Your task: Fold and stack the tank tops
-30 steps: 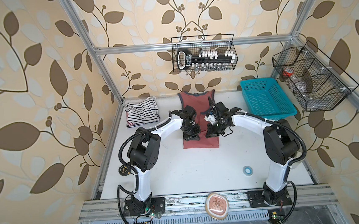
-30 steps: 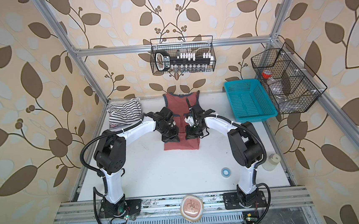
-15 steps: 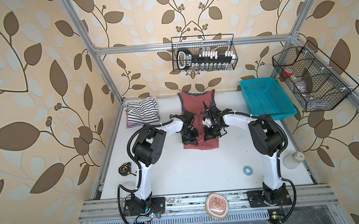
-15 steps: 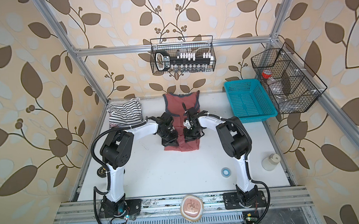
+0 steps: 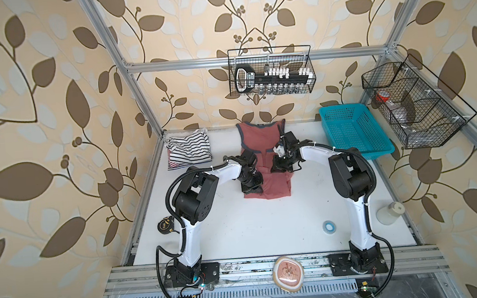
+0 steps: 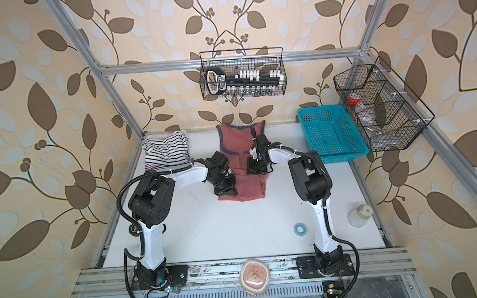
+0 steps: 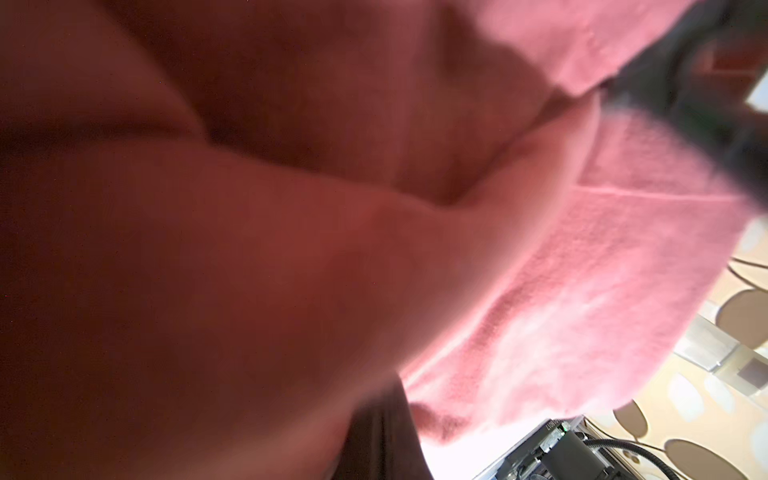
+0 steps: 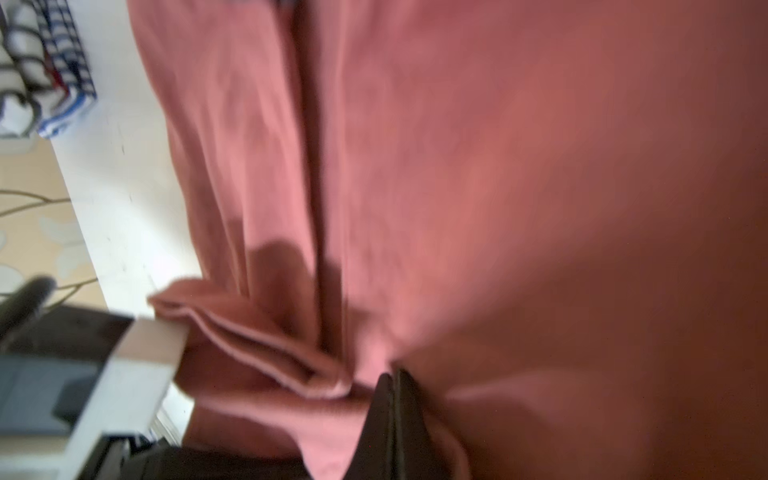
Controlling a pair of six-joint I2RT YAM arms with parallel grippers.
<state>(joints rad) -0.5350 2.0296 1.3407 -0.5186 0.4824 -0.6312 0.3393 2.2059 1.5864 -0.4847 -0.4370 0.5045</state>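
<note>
L pincer (image 5: 252, 190) + R pincer (image 8: 392, 377) | both clamped on dusty-red tank top (image 5: 260, 142) | soft knit, bunched, creased folds

Dusty red tank top (image 5: 260, 140), grey-blue trim, mid-table, hem bunched, striped tops (image 5: 190, 146), perhaps two, heaped far-left.

Your white tabletop (image 5: 266, 226) sits boxed in an aluminium frame (image 5: 181, 63). Behind the tabletop and to both its sides, the walls (image 5: 39, 113) wear beige paper with big brown leaves. One black wire basket (image 5: 288, 60) hangs above the tabletop's far edge, a second wire basket (image 5: 433, 128) off its right side. Soft, even light falls across it
</note>
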